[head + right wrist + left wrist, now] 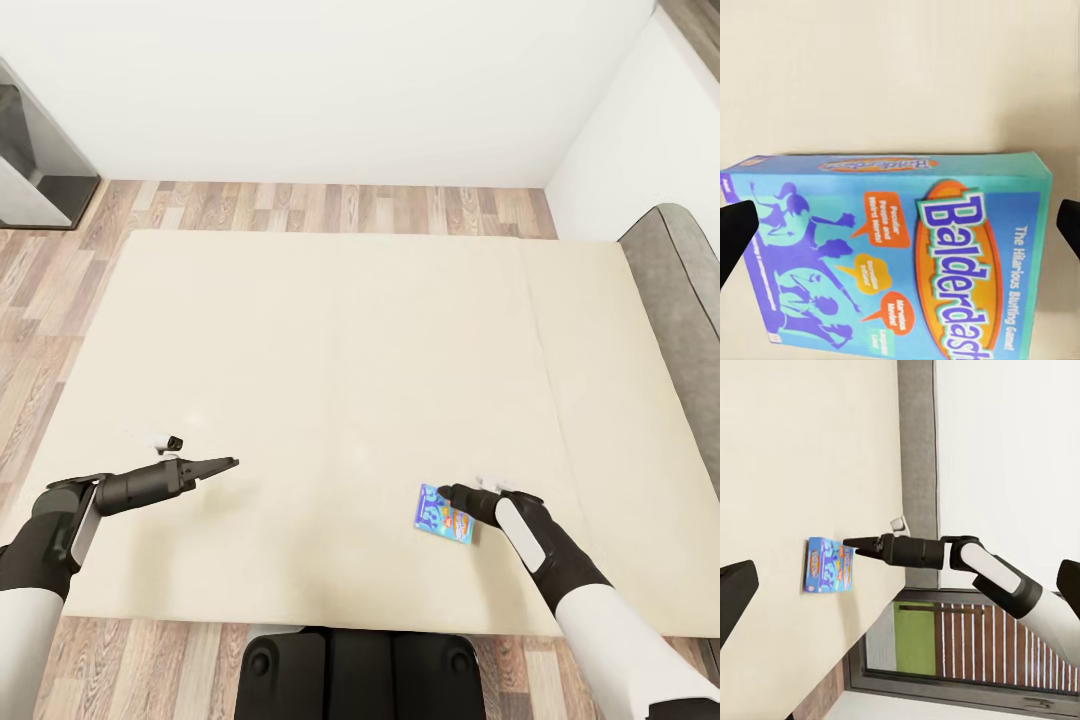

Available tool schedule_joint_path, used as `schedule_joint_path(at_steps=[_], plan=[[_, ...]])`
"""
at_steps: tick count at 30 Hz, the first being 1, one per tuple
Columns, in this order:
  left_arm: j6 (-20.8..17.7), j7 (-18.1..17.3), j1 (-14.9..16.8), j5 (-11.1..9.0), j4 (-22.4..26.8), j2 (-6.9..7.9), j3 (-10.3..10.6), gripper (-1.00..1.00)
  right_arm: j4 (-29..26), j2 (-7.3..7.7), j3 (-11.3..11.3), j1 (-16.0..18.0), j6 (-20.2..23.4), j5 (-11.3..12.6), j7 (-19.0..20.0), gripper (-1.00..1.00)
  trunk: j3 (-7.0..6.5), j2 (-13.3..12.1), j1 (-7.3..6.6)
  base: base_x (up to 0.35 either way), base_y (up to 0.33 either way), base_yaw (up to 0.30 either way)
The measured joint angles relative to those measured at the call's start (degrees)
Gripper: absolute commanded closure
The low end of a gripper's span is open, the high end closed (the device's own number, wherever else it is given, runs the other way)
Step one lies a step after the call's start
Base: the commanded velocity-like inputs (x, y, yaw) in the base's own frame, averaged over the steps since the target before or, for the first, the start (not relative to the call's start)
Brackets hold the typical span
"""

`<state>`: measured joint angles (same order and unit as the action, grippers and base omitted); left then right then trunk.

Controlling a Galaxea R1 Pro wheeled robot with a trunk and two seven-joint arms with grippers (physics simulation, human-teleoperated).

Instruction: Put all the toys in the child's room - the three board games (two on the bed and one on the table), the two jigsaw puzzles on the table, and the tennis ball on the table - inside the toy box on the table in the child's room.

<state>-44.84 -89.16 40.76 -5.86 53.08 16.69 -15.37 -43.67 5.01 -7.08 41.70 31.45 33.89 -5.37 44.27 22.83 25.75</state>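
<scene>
One blue board game (443, 512), a flat box with cartoon print, lies on the beige bed (330, 370) near its front edge. My right gripper (452, 492) hovers just over the box's top edge, open. In the right wrist view the box (900, 255) reads "Balderdash" and spans almost the whole gap between the two dark fingertips (735, 232). My left gripper (226, 464) is open over bare mattress, well to the left of the box. Its wrist camera looks across at the box (829, 565) and the right gripper (855, 544).
The grey headboard (680, 260) runs along the bed's right side against a white wall. Wood-plank floor (300, 205) borders the bed at the back and left. A dark cabinet (30, 170) stands at the far left. My base (360, 670) is against the bed's front edge.
</scene>
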Motion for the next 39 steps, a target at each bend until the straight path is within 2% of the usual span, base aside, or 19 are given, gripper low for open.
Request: schedule_joint_path(at_steps=[8,15,21,25,39], plan=[[0.05,-0.04,0.00,0.03,0.00,0.00,-0.01,-1.00,0.02,-0.14,-0.46,0.03,-0.36,-0.02,-0.03,-1.00,0.00,0.00,0.00,0.000,0.000,0.000],[0.15,-0.08,0.00,-0.02,0.00,0.00,-0.01,-1.00,0.40,-0.20,-0.79,-0.05,-2.87,-0.51,-0.04,-1.00,0.00,0.00,0.00,0.000,0.000,0.000],[0.18,-0.09,0.00,0.03,0.00,0.00,-0.01,-1.00,0.52,-0.72,-0.72,-0.06,-3.64,-4.01,-0.04,-1.00,0.00,0.00,0.00,0.000,0.000,0.000],[0.18,-0.09,0.00,0.03,0.00,0.00,-0.01,-1.00,0.59,-0.84,-0.69,-0.07,-3.73,-4.96,-0.04,-1.00,0.00,0.00,0.00,0.000,0.000,0.000],[0.05,0.00,0.00,0.04,0.00,0.00,-0.01,-1.00,1.93,-1.00,-0.65,-0.13,-4.86,-5.12,-0.04,-1.00,0.00,0.00,0.00,0.000,0.000,0.000]])
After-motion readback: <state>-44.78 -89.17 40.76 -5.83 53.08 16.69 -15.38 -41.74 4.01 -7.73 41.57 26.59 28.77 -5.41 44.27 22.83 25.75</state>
